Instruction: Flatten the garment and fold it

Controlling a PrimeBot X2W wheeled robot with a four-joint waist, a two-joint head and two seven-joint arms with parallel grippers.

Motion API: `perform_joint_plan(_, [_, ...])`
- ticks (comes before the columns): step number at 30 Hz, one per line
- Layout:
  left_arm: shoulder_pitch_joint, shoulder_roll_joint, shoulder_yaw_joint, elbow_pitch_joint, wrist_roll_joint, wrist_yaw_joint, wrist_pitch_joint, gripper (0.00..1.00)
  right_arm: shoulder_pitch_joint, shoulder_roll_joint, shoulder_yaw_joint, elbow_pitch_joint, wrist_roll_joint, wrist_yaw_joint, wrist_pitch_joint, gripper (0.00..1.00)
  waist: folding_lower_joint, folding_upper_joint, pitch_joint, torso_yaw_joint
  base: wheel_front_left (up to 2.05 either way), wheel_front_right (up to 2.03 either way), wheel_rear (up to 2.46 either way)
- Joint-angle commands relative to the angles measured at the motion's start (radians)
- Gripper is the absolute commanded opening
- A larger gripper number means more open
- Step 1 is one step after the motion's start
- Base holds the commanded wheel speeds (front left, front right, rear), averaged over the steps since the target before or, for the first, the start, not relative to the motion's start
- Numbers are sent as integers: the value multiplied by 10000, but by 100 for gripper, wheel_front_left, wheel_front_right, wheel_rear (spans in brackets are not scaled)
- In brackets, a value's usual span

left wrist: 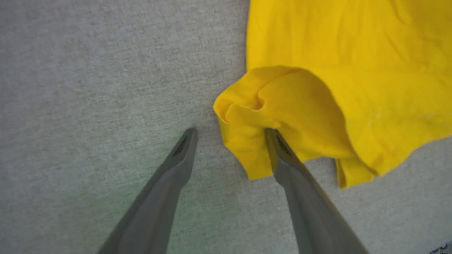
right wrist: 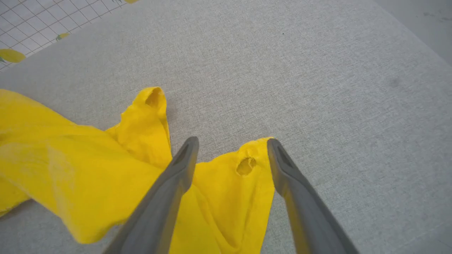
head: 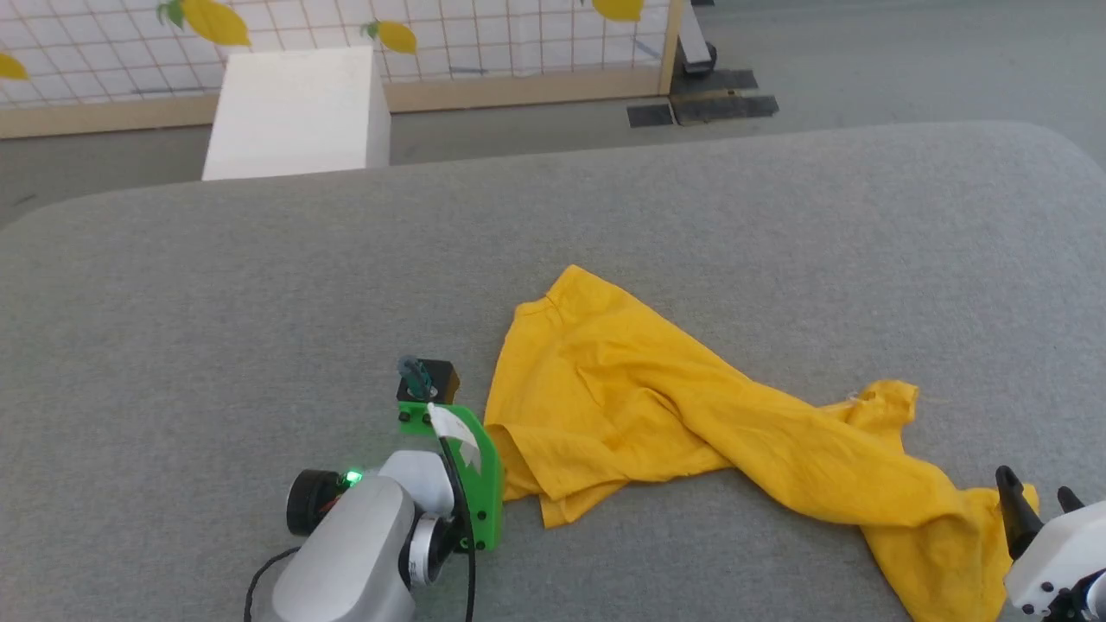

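Yellow shirt [head: 657, 406] is lying bunched by left gripper [left wrist: 231, 131] and under right gripper [right wrist: 233, 140], both gaping wide, holding nothing.

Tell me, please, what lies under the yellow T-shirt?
The grey surface meets the T-shirt at its edges, so it seems to lie directly on that. Its bunched, twisted folds cover the lower layers; anything beneath them is hidden.

garment [head: 691, 406] cut off by head view's bottom edge, right hand [head: 1035, 485] cropped at corner
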Motion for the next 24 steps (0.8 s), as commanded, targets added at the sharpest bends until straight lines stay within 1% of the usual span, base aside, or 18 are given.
perform_joint_plan(1, [93,-192,-120,293,-111,-197,56,100,-201,5,-39,63,-80,-13,-102,100,0,-1,166,-148,0,0,0])
perform_joint_plan(2, [120,-258,-74,333,-246,-265,-14,42,-218,5,-64,97,-92,-13,-131,100,0,-1,188,-155,0,0,0])
perform_joint_plan(3, [128,-310,-28,364,-350,-331,-159,0,-233,5,-95,133,-123,-13,-172,100,0,-1,197,-155,0,0,0])
perform_joint_plan(5, [108,-372,49,382,-507,-432,-351,0,-216,6,-149,177,-154,-13,-221,100,0,-1,171,-102,0,0,0])
perform_joint_plan(7, [19,-427,345,240,-739,-433,-775,0,-205,6,-161,273,-160,-13,-254,100,0,-1,100,-14,0,0,0])
perform_joint_plan(10, [-171,-495,1175,-335,-1239,-315,-1791,0,-197,6,-164,382,-113,-13,-300,100,0,-1,-54,178,0,0,0])
perform_joint_plan(13, [-218,-488,2217,-1421,-1845,-230,-2869,0,-175,6,-162,487,-180,-13,-357,100,0,-1,-238,418,0,0,0])
perform_joint_plan(16, [37,-234,2981,-2781,-2126,-83,-3445,0,-100,6,-209,596,-258,-13,-378,100,0,-1,-456,726,0,0,0])
perform_joint_plan(18, [496,37,3478,-3790,-2218,207,-3566,0,-67,6,-211,629,-294,-13,-382,100,0,-1,-589,908,0,0,0])
perform_joint_plan(20, [1214,353,3958,-4731,-2197,680,-3496,0,-33,6,-200,646,-290,-13,-374,100,0,-1,-695,1090,0,0,0])
perform_joint_plan(24, [3196,740,5040,-6069,-2263,1871,-3102,0,11,6,-182,651,-288,-13,-388,100,0,-1,-790,1440,0,0,0])
